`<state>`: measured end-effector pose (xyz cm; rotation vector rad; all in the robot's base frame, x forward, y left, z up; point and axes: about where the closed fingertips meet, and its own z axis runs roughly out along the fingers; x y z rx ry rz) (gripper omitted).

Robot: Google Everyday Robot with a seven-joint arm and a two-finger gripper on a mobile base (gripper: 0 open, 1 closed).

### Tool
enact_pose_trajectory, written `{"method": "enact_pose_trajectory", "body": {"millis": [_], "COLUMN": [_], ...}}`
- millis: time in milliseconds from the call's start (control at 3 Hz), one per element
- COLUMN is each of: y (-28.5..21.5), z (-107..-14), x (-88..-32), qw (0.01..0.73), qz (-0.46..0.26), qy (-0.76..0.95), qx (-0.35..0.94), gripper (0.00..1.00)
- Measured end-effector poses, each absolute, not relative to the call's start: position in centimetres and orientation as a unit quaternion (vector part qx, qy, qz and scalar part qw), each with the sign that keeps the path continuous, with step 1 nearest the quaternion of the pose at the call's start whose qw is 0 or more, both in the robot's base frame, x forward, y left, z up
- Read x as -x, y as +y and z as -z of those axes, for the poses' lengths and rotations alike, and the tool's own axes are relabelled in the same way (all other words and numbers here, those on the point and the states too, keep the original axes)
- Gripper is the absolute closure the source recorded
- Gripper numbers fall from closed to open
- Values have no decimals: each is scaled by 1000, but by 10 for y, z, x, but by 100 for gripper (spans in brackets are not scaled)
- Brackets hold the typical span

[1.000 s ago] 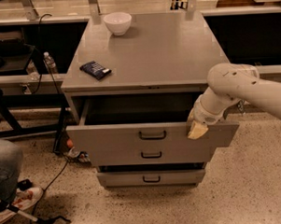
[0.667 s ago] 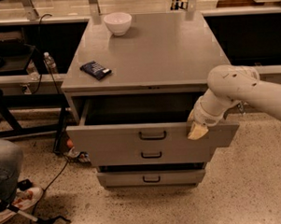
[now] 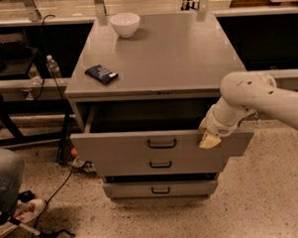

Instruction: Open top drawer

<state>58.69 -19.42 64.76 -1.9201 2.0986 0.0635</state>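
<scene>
Nearest the camera, at the lower left of a speckled floor [image 3: 252, 206], a person's knee in blue jeans [image 3: 5, 179] and a white shoe [image 3: 25, 210] show, with a black cable [image 3: 53, 194] trailing past them.

In the middle stands a grey metal cabinet with three drawers. The bottom drawer [image 3: 137, 191] has the narrowest front. The middle drawer [image 3: 121, 167] sits above it. The top drawer [image 3: 115, 145], the widest front, is pulled out toward the camera, and a dark open box shows behind it. A small dark pull handle [image 3: 162, 143] sits at the centre of its front.

The white robot arm [image 3: 257, 94] reaches in from the right. Its gripper [image 3: 210, 138], cream at the tip, rests at the upper edge of the top drawer's front, right of the handle. Whether it is clenched or released cannot be told.

Little visible differs from a second ago: the drawer stands out just as far, and the arm has sunk slightly while the gripper holds nearly the same place.

On the cabinet's flat surface [image 3: 176, 55] lies a dark blue packet [image 3: 101, 73] near the front left. It carries pale marks too small to read. A white bowl [image 3: 124, 24] stands at the back left, well apart from the packet.

Left of the cabinet, a clear water bottle [image 3: 52, 68] stands on a low shelf; its label cannot be read.
</scene>
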Motion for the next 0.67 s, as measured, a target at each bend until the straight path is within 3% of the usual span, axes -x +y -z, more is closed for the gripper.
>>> {"method": "enact_pose_trajectory", "body": {"millis": [667], "y": [-195], "z": [-643], "x": [-566], "qw": [151], "qz": [-17], "qy": [732], "qx": [664], "gripper": [100]}}
